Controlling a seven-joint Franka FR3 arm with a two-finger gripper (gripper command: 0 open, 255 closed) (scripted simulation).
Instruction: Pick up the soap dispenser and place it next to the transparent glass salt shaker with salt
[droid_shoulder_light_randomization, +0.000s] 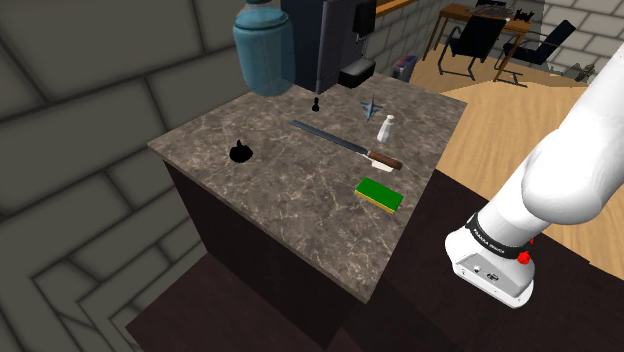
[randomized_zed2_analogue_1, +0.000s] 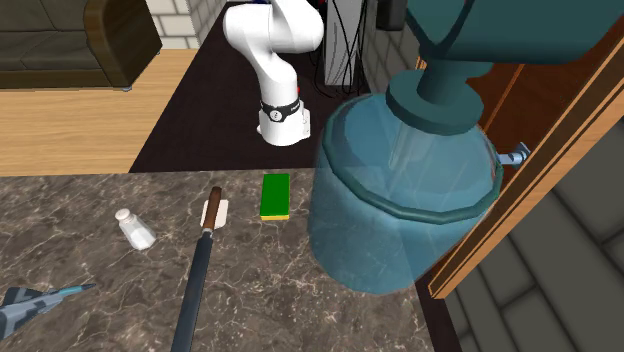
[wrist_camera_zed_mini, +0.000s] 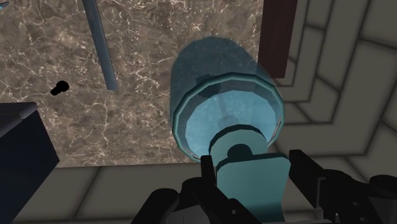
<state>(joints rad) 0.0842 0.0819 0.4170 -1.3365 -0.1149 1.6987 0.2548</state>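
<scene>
In the wrist view the black fingers (wrist_camera_zed_mini: 302, 172) pinch the pump head of a large translucent teal soap dispenser (wrist_camera_zed_mini: 226, 95), one finger pressed to each side. The bottle's body runs away from the fingertips towards the brown marbled stone worktop (wrist_camera_zed_mini: 146, 127). Whether its base rests on the stone cannot be told. Beyond the fingers, off to one side of the bottle, lie a grey-blue knife blade (wrist_camera_zed_mini: 102, 44) and a small black knob-like piece (wrist_camera_zed_mini: 59, 88). The corner of a dark box-shaped machine (wrist_camera_zed_mini: 19, 146) sits nearer the fingers on that same side.

The shoulder view places the soap dispenser (droid_shoulder_light_randomization: 265, 50) at the worktop's (droid_shoulder_light_randomization: 300, 190) back corner, just beside the dark machine (droid_shoulder_light_randomization: 330, 40). A small clear salt shaker with a white fill (droid_shoulder_light_randomization: 385, 128) stands well apart from what the fingers hold, just beside the long knife (droid_shoulder_light_randomization: 345, 145) with its brown-and-white handle. A green sponge with a yellow edge (droid_shoulder_light_randomization: 379, 194) lies farther off, near that handle.

The second exterior view looks from behind the soap dispenser (randomized_zed2_analogue_1: 400, 200). From there the sponge (randomized_zed2_analogue_1: 275, 196) lies nearest the bottle, then the knife (randomized_zed2_analogue_1: 205, 260), then the salt shaker (randomized_zed2_analogue_1: 133, 230), with the white arm (randomized_zed2_analogue_1: 275, 50) beyond.
</scene>
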